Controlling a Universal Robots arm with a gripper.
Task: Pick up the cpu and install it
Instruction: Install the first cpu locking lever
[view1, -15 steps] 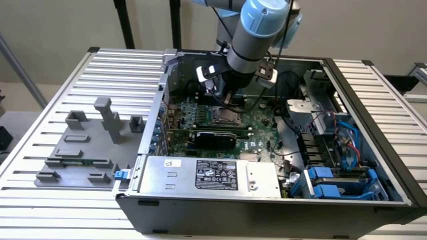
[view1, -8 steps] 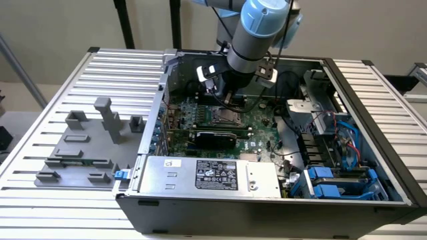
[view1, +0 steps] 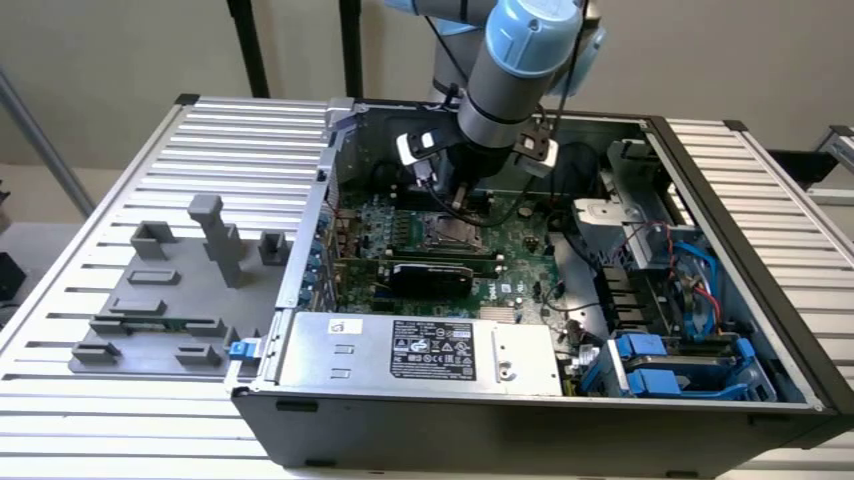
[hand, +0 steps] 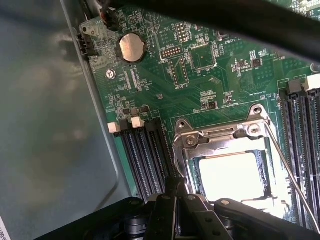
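So the arm is reaching down into the open PC case (view1: 747, 330) sitting on the slatted metal worktop (view1: 107, 400), wrist right over the back part of the green motherboard (view1: 514, 275). The claw (hand: 179, 192) is down at the edge of the CPU socket (hand: 225, 137), and its fingers (hand: 170, 197) are pressed together with nothing between them as far as I can see. The cpu (hand: 232, 175) is already sitting in the socket, flat, its shiny metal top glaring white under the light, with the silver load frame around it. A thin metal lever (hand: 290, 170) runs along one side of the socket, between it and a bank of black memory slots (hand: 302, 120); another bank of black slots with white clips (hand: 142, 155) sits on the other side, just beside the claw tips. Further up the board there's a round coin battery (hand: 131, 48) near the case wall. From the exterior view you can see a long black expansion card (view1: 427, 270) lying across the board in front of the socket area, and the grey power supply (view1: 414, 350) with its label at the front of the case. Off to the exterior view's left, on the worktop, there's a bunch of grey plastic fixture blocks (view1: 174, 290), right beside the case. Blue drive caddies (view1: 667, 365) sit in the front corner on the exterior view's right.
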